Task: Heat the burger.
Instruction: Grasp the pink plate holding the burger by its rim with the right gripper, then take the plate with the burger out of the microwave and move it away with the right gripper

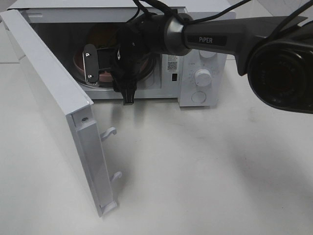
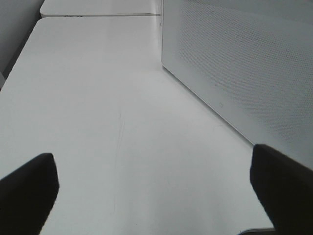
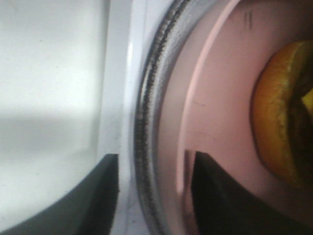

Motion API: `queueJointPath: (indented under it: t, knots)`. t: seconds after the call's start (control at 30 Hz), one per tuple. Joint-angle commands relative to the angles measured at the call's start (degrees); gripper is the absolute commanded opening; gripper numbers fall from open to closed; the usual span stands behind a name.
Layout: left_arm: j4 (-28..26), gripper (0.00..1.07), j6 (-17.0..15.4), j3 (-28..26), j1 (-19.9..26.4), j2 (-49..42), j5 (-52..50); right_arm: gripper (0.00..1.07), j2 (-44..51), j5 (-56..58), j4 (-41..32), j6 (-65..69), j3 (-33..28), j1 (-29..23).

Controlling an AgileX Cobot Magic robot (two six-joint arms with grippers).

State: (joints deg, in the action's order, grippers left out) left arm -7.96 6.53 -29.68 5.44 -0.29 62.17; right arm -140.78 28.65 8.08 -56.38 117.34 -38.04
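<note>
The burger (image 3: 279, 122), an orange-brown bun with a dark filling, lies on a pink plate (image 3: 220, 98) on the glass turntable (image 3: 146, 122) inside the open microwave (image 1: 195, 46). From high up only a brown patch of the burger (image 1: 102, 35) shows behind the right arm. My right gripper (image 3: 156, 196) reaches into the oven with its jaws partly apart on either side of the plate's rim; one finger is over the plate and the other stands off outside the rim. My left gripper (image 2: 156, 196) hovers open over the bare table with nothing in it.
The microwave's door (image 1: 49, 98) swings out wide to the front left, with its latch hooks (image 1: 110, 132) sticking out. The control knobs (image 1: 203, 76) are on the right of the oven. The door's perforated panel (image 2: 234, 73) runs close beside the left gripper.
</note>
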Motion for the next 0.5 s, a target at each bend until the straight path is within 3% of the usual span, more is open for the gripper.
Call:
queueJointPath:
  t: [0.03,0.07,0.1,0.5]
  knots:
    - [-0.2,1.01,-0.3,0.0,0.1,-0.3,-0.9,0.1,-0.5,-2.9,1.9,-0.1,0.6,0.6]
    - [-0.2,1.01,-0.3,0.0,0.1,-0.3,-0.9,0.1,-0.5,-2.9,1.9,-0.1,0.6,0.6]
    - [-0.2,1.01,-0.3,0.0,0.1,-0.3,-0.9,0.0,-0.5,-2.8,1.9,-0.1,0.6,0.6]
    - [-0.2,1.01,-0.3,0.0,0.1,-0.3,-0.9,0.0,0.5,-0.9,1.1,-1.0,0.6,0.5]
